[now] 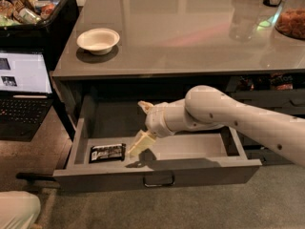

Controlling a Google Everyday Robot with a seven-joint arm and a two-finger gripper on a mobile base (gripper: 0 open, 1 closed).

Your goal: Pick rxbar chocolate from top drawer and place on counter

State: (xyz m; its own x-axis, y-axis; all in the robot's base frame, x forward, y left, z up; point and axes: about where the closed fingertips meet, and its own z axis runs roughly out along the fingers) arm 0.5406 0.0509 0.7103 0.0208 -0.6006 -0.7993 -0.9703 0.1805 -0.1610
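The top drawer [157,171] stands pulled open under the counter [190,37], with its silver handle at the front. The rxbar chocolate [107,152], a flat black bar with white lettering, lies flat at the drawer's front left. My gripper [140,128] reaches into the drawer from the right on the white arm. It is open and empty: one fingertip [135,149] hangs just right of the bar and the other sits higher, toward the drawer's back. It does not touch the bar.
A white bowl [98,40] sits on the counter's left part. A glass jar of snacks [290,20] stands at the far right. A black bin of snack packets [28,8] and a laptop [21,87] are at the left. Narrower drawers [276,99] are at the right.
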